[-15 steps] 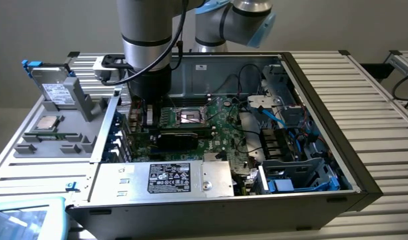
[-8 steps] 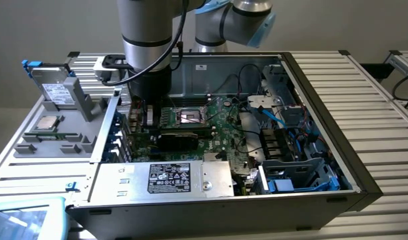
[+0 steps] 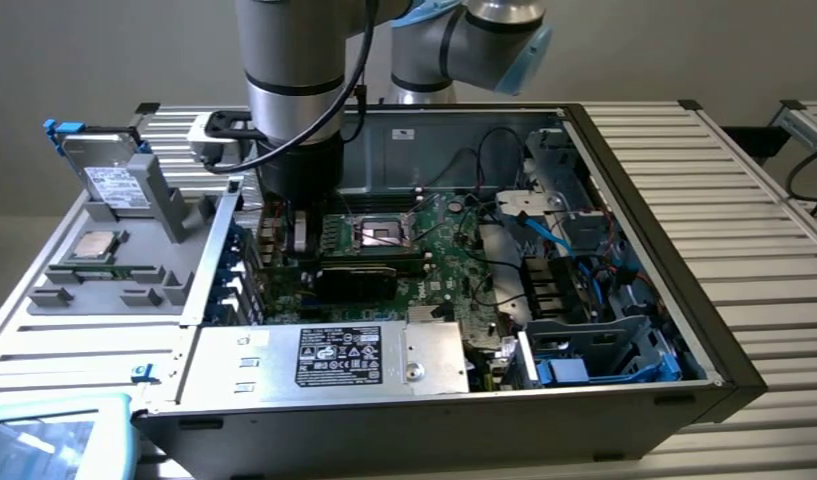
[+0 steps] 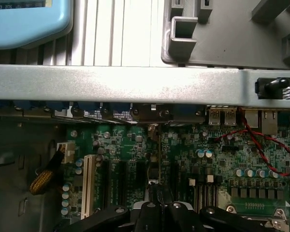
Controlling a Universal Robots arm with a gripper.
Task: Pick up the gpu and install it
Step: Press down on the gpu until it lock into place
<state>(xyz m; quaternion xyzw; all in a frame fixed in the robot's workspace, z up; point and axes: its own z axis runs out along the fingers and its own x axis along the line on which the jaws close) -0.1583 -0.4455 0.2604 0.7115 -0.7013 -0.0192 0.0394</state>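
One arm point(image 3: 296, 90) vertical, reaching down over motherboard point(image 3: 435, 250), jaws closed.

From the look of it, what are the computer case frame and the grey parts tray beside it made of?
Computer case: looks like bare sheet metal, silver-grey with a dull sheen; its top rail shows a soft brushed reflection. Parts tray: probably moulded plastic, matte grey with rounded slot walls and no glint, though painted metal cannot be ruled out.

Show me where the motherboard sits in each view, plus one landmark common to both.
Exterior view: motherboard, mid-picture, inside the open computer case.
Wrist view: motherboard, just inside the case's silver wall.
Shared landmark: the grey parts tray outside that wall.
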